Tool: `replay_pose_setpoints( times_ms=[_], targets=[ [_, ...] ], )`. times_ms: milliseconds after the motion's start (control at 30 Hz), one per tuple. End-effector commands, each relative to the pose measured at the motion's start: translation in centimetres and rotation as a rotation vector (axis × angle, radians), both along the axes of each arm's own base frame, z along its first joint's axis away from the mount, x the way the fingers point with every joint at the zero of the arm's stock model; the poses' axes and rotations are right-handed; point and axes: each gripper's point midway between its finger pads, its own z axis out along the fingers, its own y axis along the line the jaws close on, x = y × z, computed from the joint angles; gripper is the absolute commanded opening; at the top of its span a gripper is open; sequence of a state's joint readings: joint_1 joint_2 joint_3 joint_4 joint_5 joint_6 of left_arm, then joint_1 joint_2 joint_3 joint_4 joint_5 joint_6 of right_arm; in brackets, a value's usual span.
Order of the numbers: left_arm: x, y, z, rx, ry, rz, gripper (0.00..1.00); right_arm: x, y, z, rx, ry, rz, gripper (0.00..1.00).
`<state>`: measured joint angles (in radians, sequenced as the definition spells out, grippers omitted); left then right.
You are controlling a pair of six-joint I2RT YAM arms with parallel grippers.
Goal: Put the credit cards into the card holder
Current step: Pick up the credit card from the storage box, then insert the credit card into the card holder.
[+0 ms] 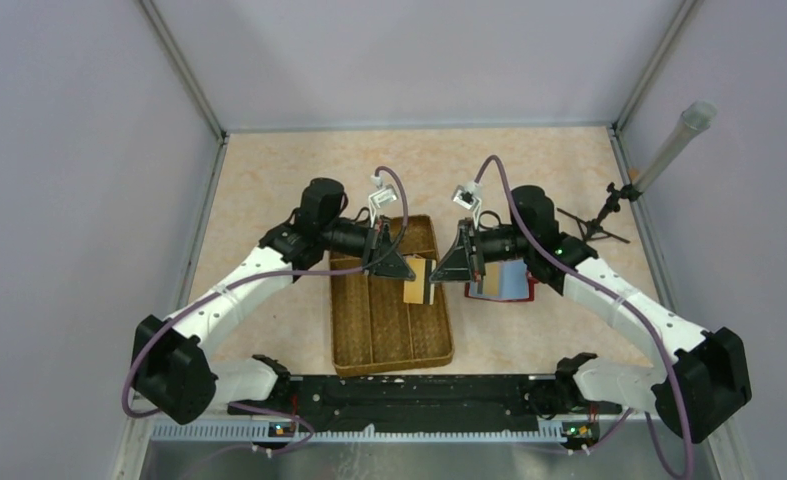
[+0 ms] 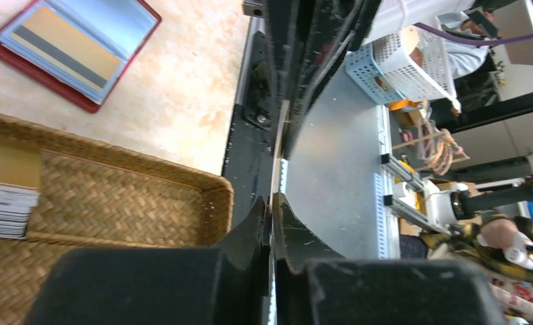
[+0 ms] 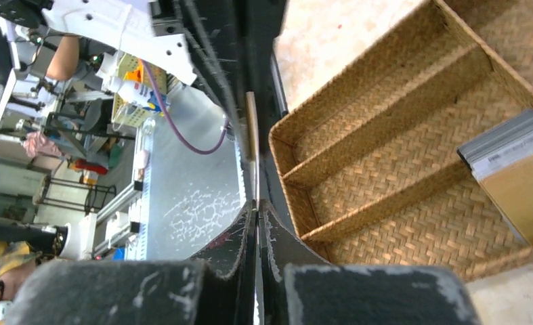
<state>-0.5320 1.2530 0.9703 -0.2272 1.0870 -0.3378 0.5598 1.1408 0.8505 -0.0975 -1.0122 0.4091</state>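
Both grippers are hovering over the table with their jaws drawn narrow. The left gripper [image 2: 271,203] is showing only a slit and the right gripper [image 3: 257,206] is pinched shut. Whether the thin pale line in each gap is a card seen edge-on, I cannot tell. A stack of credit cards [image 1: 419,282] is lying in the right compartment of the woven tray [image 2: 128,203], left of the open card holder [image 2: 118,24], where one gold card [image 2: 60,44] is resting. Cards this thin and flat are inviting a slipped or doubled pick, and a stray nudge could shove the light holder aside.
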Motion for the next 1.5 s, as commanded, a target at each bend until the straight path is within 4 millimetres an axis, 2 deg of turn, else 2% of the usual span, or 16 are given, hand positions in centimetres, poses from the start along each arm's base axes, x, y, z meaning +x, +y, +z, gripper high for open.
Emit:
replay_pose_setpoints(
  times_ms=[0, 100, 167, 200, 367, 533, 700, 733, 800, 833, 933, 1100, 1167, 1233, 1300, 1467],
  targets=[
    [-0.8, -1.0, 0.5, -0.045, -0.010, -0.053, 0.00, 1.7, -0.3, 1.1, -0.027, -0.074, -0.079, 0.11],
    [-0.2, -1.2, 0.4, -0.045, -0.021, -0.003, 0.00, 4.0, -2.0, 0.4, -0.111, -0.079, -0.243, 0.40],
    [0.4, -1.1, 0.3, -0.028, -0.037, 0.045, 0.00, 5.6, -3.9, -0.2, -0.152, -0.061, -0.363, 0.52],
    [0.6, -1.0, 0.3, -0.022, -0.047, 0.061, 0.00, 6.0, -4.7, -0.4, -0.161, -0.047, -0.398, 0.53],
    [1.0, -1.1, 1.6, -0.067, -0.089, 0.098, 0.00, 7.2, -8.5, -1.1, -0.189, 0.008, -0.578, 0.53],
    [2.0, -1.4, 1.5, -0.054, -0.080, 0.131, 0.00, 7.7, -11.6, -2.8, -0.242, 0.040, -0.733, 0.49],
    [2.8, -1.3, 0.3, -0.007, -0.070, 0.179, 0.00, 8.0, -12.7, -4.4, -0.272, 0.073, -0.772, 0.41],
    [3.0, -1.3, 0.1, -0.002, -0.066, 0.190, 0.00, 8.1, -13.0, -4.7, -0.285, 0.073, -0.783, 0.42],
    [3.5, -1.4, -0.1, 0.008, -0.054, 0.214, 0.00, 8.6, -14.8, -6.0, -0.366, 0.083, -0.881, 0.52],
    [3.9, -1.5, -0.2, 0.016, -0.043, 0.234, 0.00, 8.8, -16.5, -7.0, -0.428, 0.100, -0.956, 0.57],
    [5.3, -2.1, -0.8, 0.043, -0.011, 0.311, 0.00, 8.8, -20.7, -9.3, -0.580, 0.158, -1.141, 0.61],
    [6.4, -5.0, -1.9, 0.052, 0.075, 0.363, 0.00, 8.4, -24.1, -11.2, -0.684, 0.206, -1.333, 0.63],
    [6.9, -6.4, -2.5, 0.069, 0.109, 0.377, 0.00, 8.3, -24.9, -12.2, -0.726, 0.221, -1.371, 0.64],
    [7.3, -8.1, -3.1, 0.086, 0.139, 0.369, 0.00, 8.5, -25.3, -12.6, -0.751, 0.238, -1.386, 0.66],
    [7.9, -9.8, -2.8, 0.087, 0.147, 0.362, 0.00, 8.8, -25.4, -13.5, -0.781, 0.260, -1.388, 0.68],
    [10.0, -12.7, -3.8, 0.123, 0.149, 0.364, 0.00, 9.1, -24.6, -16.7, -0.828, 0.332, -1.321, 0.69]
  ],
)
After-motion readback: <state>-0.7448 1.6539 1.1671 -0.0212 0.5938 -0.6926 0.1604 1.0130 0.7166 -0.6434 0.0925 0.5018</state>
